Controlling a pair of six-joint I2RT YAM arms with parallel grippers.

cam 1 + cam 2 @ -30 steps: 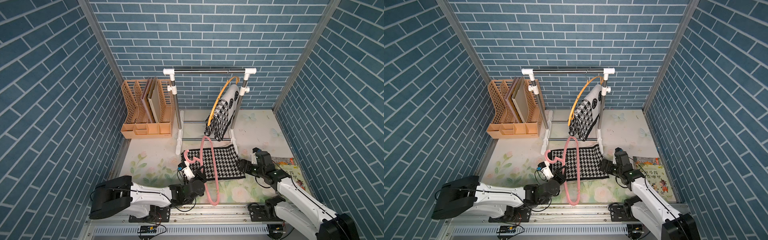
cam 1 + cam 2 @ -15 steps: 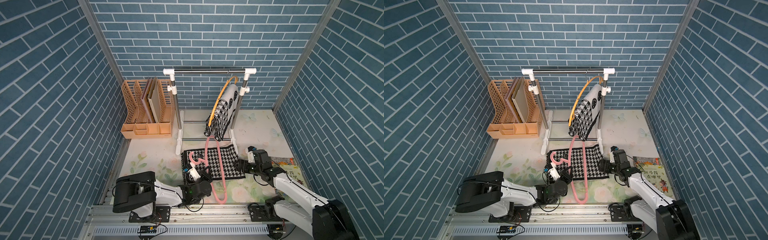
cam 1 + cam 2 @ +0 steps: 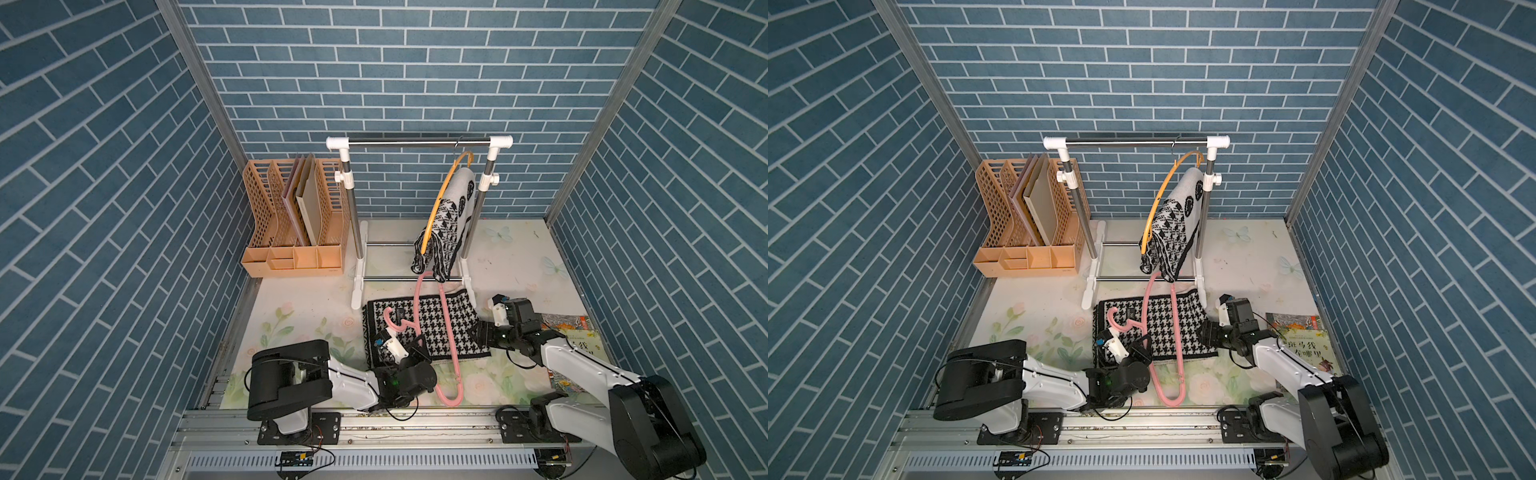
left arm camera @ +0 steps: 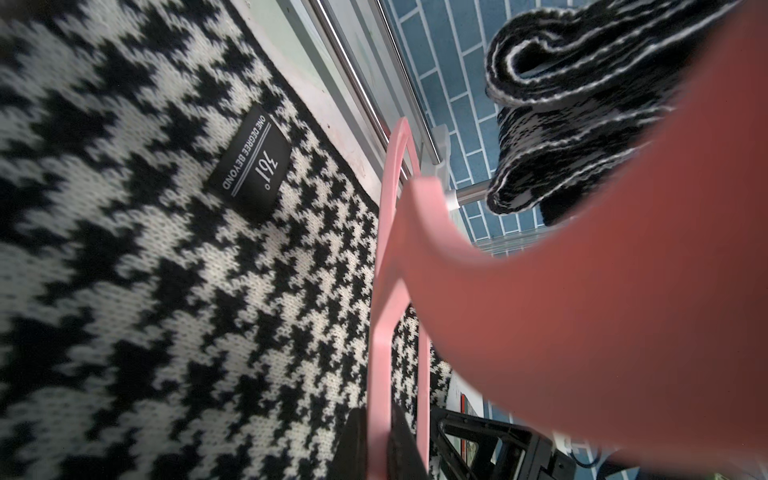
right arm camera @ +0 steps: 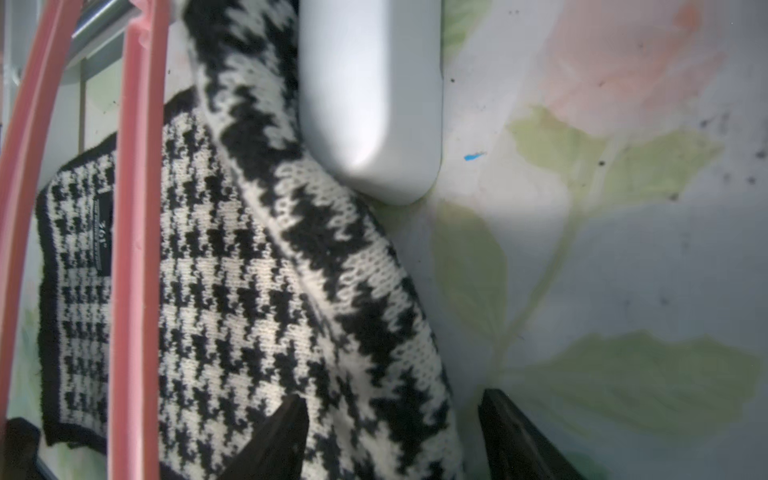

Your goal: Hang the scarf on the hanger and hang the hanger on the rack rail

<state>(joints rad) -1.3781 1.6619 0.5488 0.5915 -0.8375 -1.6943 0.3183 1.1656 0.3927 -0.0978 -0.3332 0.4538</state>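
Observation:
A black-and-white houndstooth scarf [image 3: 463, 328] [image 3: 1192, 332] lies flat on the table in front of the rack. A pink hanger [image 3: 448, 332] [image 3: 1177, 332] is held crosswise over it. My left gripper [image 3: 417, 348] [image 3: 1144, 345] is shut on one thin bar of the hanger [image 4: 380, 332], just above the scarf [image 4: 187, 311]. My right gripper [image 3: 478, 332] [image 3: 1204, 332] [image 5: 390, 415] is low at the scarf's right edge. Its jaws are open and straddle the folded edge of the scarf [image 5: 332, 270], with a gap on each side.
A white-and-steel rack [image 3: 415, 142] at the back carries an orange hanger [image 3: 440, 199] with a patterned scarf [image 3: 451, 216]. The rack's white foot [image 5: 370, 104] touches the houndstooth scarf's edge. A tan file organiser [image 3: 295, 224] stands back left. A picture book [image 3: 577, 336] lies under the right arm.
The left gripper has swung the pink hanger's near end to the right over the scarf. The right gripper has closed in on the scarf's right edge and its jaws have narrowed.

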